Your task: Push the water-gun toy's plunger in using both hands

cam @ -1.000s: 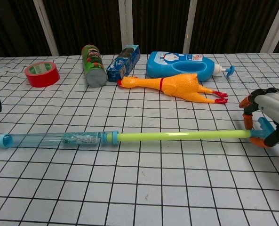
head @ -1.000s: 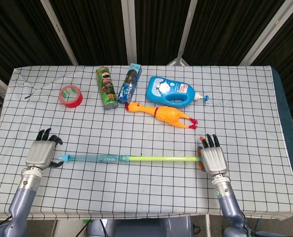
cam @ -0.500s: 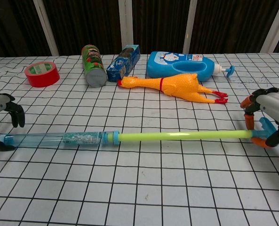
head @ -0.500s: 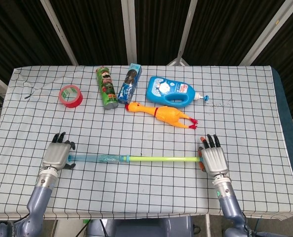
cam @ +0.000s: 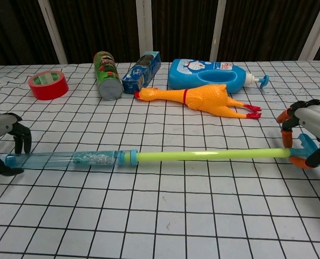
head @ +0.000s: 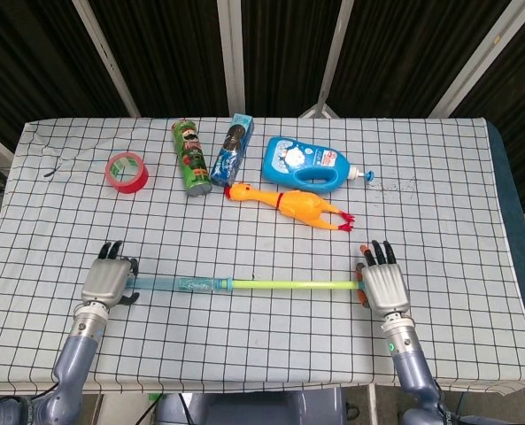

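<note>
The water gun (cam: 73, 159) lies flat along the near part of the checked counter (head: 439, 204), a clear blue barrel at the left with a long yellow-green plunger (cam: 208, 155) drawn far out to the right. The left hand (head: 108, 282) cups the barrel's left end, fingers curled loosely around the tip, thumb below it. The right hand (head: 383, 285) wraps the plunger's light blue handle (cam: 287, 141), fingers curved around it

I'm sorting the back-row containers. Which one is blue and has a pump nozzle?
The blue detergent bottle, lying rightmost; the green can and the blue box have no nozzle.
</note>
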### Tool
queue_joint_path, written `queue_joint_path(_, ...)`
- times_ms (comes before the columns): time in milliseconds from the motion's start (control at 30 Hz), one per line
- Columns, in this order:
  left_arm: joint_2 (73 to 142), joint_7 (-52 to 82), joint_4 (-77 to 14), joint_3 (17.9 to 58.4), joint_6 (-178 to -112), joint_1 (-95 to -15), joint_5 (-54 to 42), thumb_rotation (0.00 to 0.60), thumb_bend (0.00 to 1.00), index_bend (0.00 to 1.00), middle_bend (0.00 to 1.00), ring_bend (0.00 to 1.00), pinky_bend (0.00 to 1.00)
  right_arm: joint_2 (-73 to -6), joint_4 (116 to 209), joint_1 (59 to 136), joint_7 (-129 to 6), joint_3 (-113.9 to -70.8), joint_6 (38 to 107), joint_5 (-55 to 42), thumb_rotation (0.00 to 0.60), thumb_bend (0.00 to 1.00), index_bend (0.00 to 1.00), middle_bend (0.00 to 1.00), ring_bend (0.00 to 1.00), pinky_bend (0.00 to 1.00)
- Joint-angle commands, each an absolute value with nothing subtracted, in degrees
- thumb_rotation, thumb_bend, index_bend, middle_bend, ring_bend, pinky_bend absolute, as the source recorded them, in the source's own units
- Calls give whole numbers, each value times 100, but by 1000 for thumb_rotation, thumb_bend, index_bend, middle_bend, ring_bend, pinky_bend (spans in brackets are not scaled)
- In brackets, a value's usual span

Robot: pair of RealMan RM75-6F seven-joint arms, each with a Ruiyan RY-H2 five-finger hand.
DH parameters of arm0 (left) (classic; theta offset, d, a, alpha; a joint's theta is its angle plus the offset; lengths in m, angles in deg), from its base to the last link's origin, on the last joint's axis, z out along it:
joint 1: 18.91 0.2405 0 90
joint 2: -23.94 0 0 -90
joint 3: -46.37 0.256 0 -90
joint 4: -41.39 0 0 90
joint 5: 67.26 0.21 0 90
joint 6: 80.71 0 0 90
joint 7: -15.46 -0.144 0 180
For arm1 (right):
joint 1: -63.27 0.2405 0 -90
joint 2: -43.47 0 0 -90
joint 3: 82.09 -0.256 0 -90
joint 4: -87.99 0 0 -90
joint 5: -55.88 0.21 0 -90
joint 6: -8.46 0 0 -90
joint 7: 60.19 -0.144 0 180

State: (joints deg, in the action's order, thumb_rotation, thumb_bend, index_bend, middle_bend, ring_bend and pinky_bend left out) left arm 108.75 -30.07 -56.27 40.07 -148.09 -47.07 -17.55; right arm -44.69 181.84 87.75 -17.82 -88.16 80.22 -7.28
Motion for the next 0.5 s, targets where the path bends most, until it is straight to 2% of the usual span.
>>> queue_joint_path(33, 10923, -2960, -5589, 4025, -14874, -4709, -1707, 600, 459, 508, 521, 81, 0, -4465, 18201, 8769, -1778, -8800, 8037, -731, 600, 479, 653, 203, 0, 0)
queue_joint_path(500, 10900, -2806, -5604, 4068, -15052, -4717, -1540, 600, 489, 537, 562, 94, 0, -4424, 18345, 8787, -1720, -8816, 8103, -705, 600, 480, 654, 202, 0, 0)
